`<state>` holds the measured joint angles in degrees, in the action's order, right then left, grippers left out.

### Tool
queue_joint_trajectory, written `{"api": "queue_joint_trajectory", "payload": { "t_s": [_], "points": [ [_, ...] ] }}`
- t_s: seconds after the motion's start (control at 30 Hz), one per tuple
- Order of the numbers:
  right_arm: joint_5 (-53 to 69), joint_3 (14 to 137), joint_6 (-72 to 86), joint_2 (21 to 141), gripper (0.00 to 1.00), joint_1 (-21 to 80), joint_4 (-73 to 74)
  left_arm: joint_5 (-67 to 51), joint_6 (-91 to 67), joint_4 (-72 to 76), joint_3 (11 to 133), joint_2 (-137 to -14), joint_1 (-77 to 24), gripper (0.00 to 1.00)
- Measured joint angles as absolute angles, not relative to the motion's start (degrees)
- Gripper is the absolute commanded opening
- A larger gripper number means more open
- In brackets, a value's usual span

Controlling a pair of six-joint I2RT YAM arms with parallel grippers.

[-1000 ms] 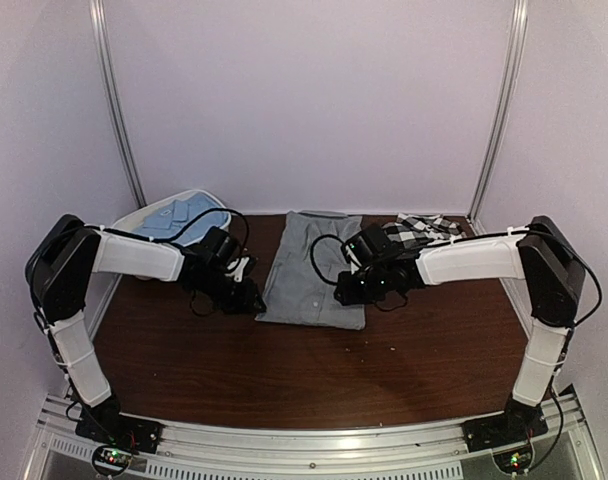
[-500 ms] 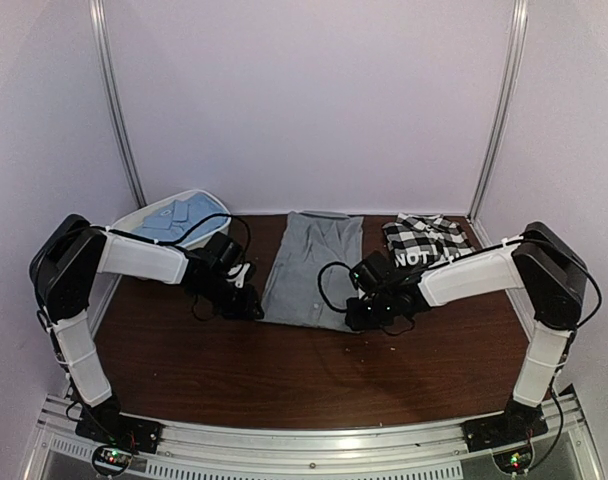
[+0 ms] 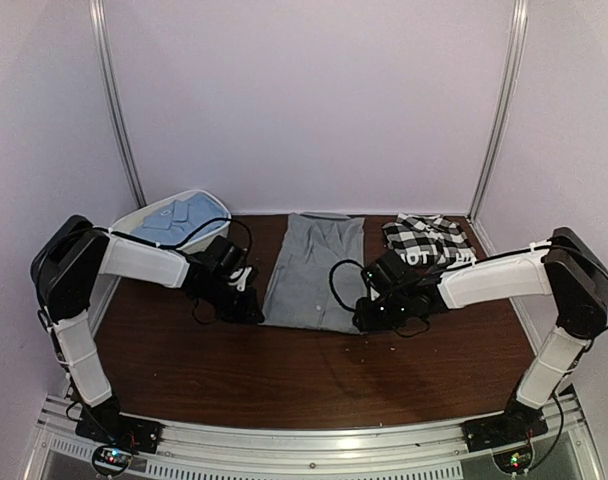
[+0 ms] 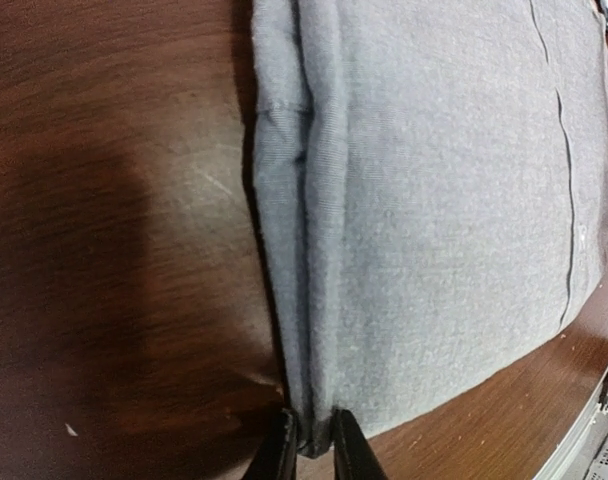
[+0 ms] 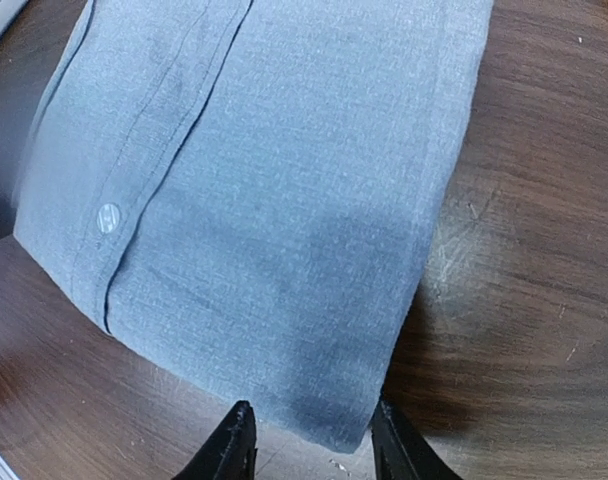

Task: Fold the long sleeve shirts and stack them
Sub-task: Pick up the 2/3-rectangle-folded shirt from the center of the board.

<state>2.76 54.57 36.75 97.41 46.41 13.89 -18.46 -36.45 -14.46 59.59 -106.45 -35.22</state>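
Observation:
The plain grey shirt (image 3: 314,270) lies folded lengthwise in a long strip at the table's middle. My left gripper (image 3: 252,310) is at its near left corner, shut on the folded edge of the grey shirt (image 4: 314,425). My right gripper (image 3: 369,315) is at its near right corner, open, with its fingers on either side of the corner (image 5: 344,420) and close above the table. The checked shirt (image 3: 424,240) lies at the back right. The light blue shirt (image 3: 179,217) lies in the white tub (image 3: 144,218) at the back left.
The dark wooden table (image 3: 284,370) has pale walls around it, with metal rails at the back corners. A metal rail runs along the near edge by the arm bases.
My right gripper has moved down the grey shirt's right side to its near right corner. The shirt's near end is about as wide and neat as before. My left gripper stays at the near left corner.

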Motion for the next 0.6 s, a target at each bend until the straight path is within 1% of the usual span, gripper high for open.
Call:
{"api": "queue_joint_trajectory", "payload": {
  "t_s": [0.07,0.13,0.3,0.6],
  "points": [
    [2.7,53.5,37.2,96.2,0.43,46.4,13.8,-19.5,-37.1,-13.5,59.0,-106.5,-35.5,0.07],
    [2.7,52.3,37.7,95.3,0.44,46.4,13.7,-20.6,-37.8,-12.5,58.2,-106.4,-36.0,0.0],
    [2.8,49.1,38.6,93.4,0.44,46.1,13.3,-23.2,-39.6,-9.5,55.0,-105.4,-36.8,0.0],
    [4.3,43.8,40.4,90.6,0.36,46.3,12.6,-24.7,-41.6,-8.0,43.0,-96.0,-36.9,0.0]
  ]
}}
